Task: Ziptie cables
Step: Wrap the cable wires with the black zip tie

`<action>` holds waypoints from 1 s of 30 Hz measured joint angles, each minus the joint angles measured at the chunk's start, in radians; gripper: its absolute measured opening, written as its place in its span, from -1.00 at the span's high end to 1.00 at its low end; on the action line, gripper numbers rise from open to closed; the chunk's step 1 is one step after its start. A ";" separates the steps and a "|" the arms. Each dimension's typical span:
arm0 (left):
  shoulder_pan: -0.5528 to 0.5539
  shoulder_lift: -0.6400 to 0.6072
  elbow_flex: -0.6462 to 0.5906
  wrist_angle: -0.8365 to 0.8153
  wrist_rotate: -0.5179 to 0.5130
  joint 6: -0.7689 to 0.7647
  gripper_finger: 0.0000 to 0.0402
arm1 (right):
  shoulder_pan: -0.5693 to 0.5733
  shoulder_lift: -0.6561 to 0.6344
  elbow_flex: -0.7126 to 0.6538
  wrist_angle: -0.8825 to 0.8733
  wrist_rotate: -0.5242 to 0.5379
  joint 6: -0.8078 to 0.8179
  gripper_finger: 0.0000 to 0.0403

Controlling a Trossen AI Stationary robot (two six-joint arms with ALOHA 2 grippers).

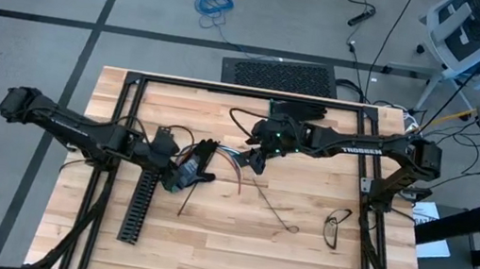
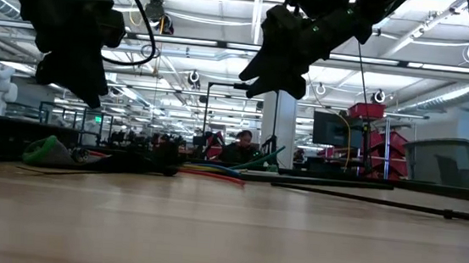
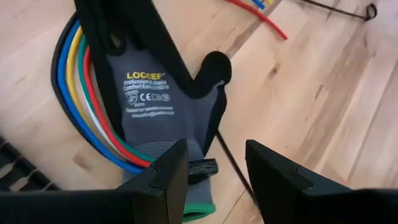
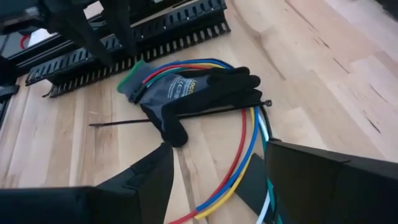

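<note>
Stock as you find it:

- Cables [image 4: 239, 146]: red, blue, yellow, white and green strands, loose near the middle of the surface [image 1: 232, 248], running under a grey glove [image 4: 186, 93]. Unbundled.
- Zipties [image 4: 180, 116]: 2 black strips, lying flat, one under the glove and one to the right of the cables, not looped round anything.
- Slotted channel [image 1: 140, 205]: black, towards the left edge.
- Left hand [image 3: 214, 174]: fingers parted, holding nothing, above the glove's cuff.
- Right hand [image 4: 214, 180]: fingers wide apart, empty, over the cables.

Your tally, as a judgement: 0 ties made; picking, wrapping and cinching remain.
</note>
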 joint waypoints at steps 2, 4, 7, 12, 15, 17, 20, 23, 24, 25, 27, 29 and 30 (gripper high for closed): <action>0.000 -0.001 0.000 0.017 0.000 0.000 0.23 | 0.000 0.000 0.000 -0.007 0.000 0.000 -0.17; 0.000 -0.001 0.000 0.009 0.001 -0.015 0.23 | 0.000 0.000 0.000 -0.013 0.000 0.000 -0.17; 0.000 0.000 0.000 -0.026 0.048 -0.170 0.23 | 0.001 0.000 0.000 -0.029 0.000 0.000 -0.17; -0.006 0.026 0.000 -0.073 0.207 -0.419 0.23 | 0.001 0.000 0.000 -0.046 0.000 -0.001 -0.17; -0.024 0.061 0.000 -0.077 0.220 -0.487 0.23 | 0.001 0.000 0.000 -0.043 0.000 -0.014 -0.17; -0.021 0.096 0.000 -0.076 0.190 -0.534 0.23 | -0.001 0.000 0.000 -0.036 0.000 -0.027 -0.17; 0.003 0.165 0.000 -0.069 0.163 -0.592 0.23 | -0.002 0.000 0.000 -0.032 0.001 -0.034 -0.17; 0.034 0.226 0.000 -0.052 0.162 -0.615 0.23 | -0.002 0.000 0.000 -0.029 0.000 -0.034 -0.17; 0.045 0.242 0.000 -0.034 0.159 -0.629 0.23 | -0.002 0.000 0.000 -0.029 0.000 -0.034 -0.17; 0.054 0.257 0.000 -0.014 0.155 -0.642 0.23 | -0.002 0.000 0.000 -0.029 0.000 -0.034 -0.17; 0.072 0.278 0.000 0.039 0.152 -0.662 0.23 | -0.002 0.000 0.000 -0.029 0.000 -0.034 -0.17; 0.088 0.285 0.017 0.055 0.142 -0.681 0.23 | -0.002 0.000 0.000 -0.028 0.000 -0.035 -0.17; 0.094 0.286 0.032 0.054 0.126 -0.682 0.23 | -0.002 0.000 0.000 -0.028 0.000 -0.035 -0.17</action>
